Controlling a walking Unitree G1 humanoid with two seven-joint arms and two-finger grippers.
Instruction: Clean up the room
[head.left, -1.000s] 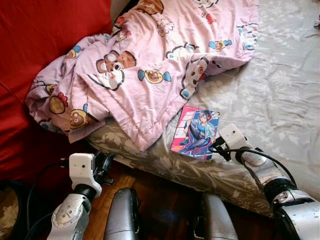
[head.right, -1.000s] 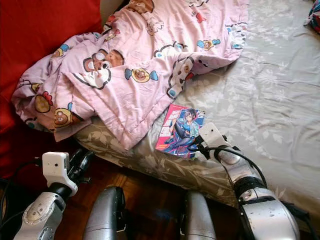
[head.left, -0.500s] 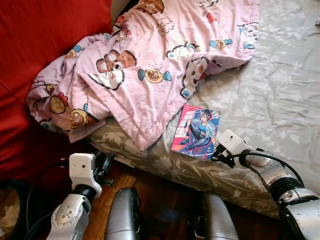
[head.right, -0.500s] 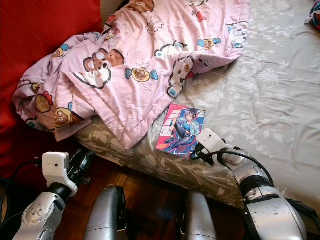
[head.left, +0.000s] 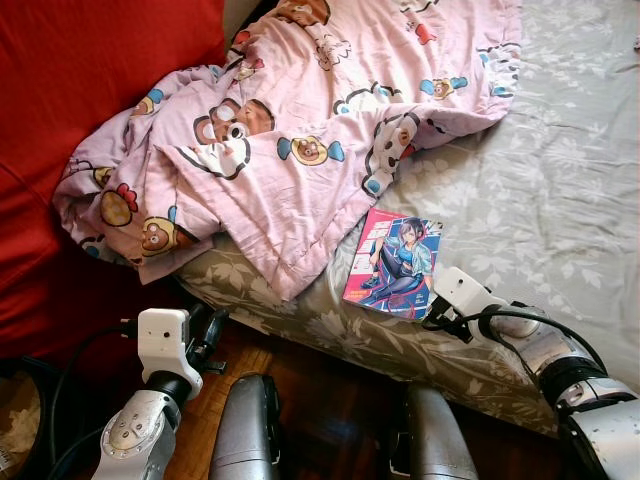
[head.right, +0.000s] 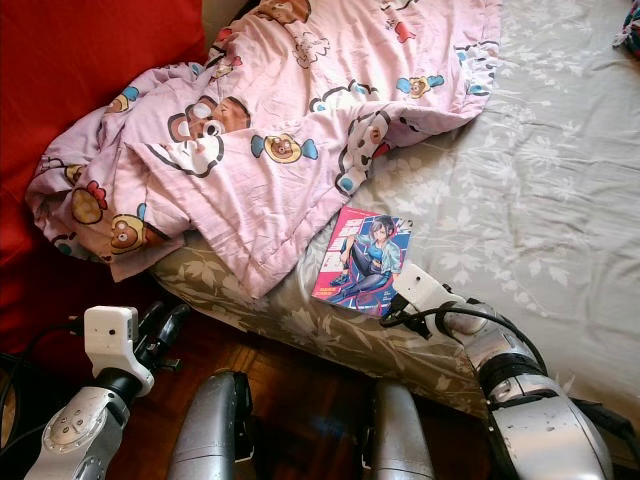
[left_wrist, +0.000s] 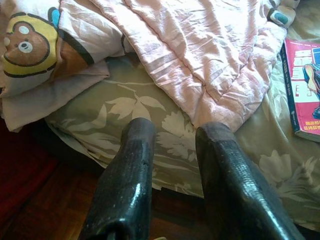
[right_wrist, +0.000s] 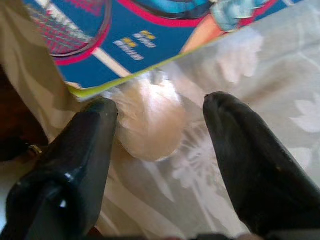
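- One book (head.left: 392, 264) is the thing in hand: a thin paperback with a glossy cartoon cover, lying flat on the bed (head.left: 560, 190) near its front edge, just beside the hem of the pink blanket (head.left: 290, 140).
- Right end effector (right_wrist: 157, 122) sits at the book's near corner, fingers apart, one finger (right_wrist: 75, 145) close under the cover's edge and the other out over the grey sheet (right_wrist: 250, 65).
- Between those fingers the wrist view shows a pale, soft-looking patch by the book's corner; what it is cannot be told.
- Left end effector (left_wrist: 172, 165) hangs off the bed side, over the wooden floor (head.left: 320, 385), fingers apart and holding nothing.
- Handling, as a judgement: the book looks light and thin, so weight is no trouble, but it will bend if taken by one corner, and the slick cover may slide between smooth fingers.
- Soft bedding under it gives way, which should let a finger press down and slip beneath the edge.
- Best hold is probably along the spine or the near long edge, deep enough to pinch cover and pages together, not the loose corner alone.
- Care is needed not to catch the sheet or the blanket hem in the pinch.
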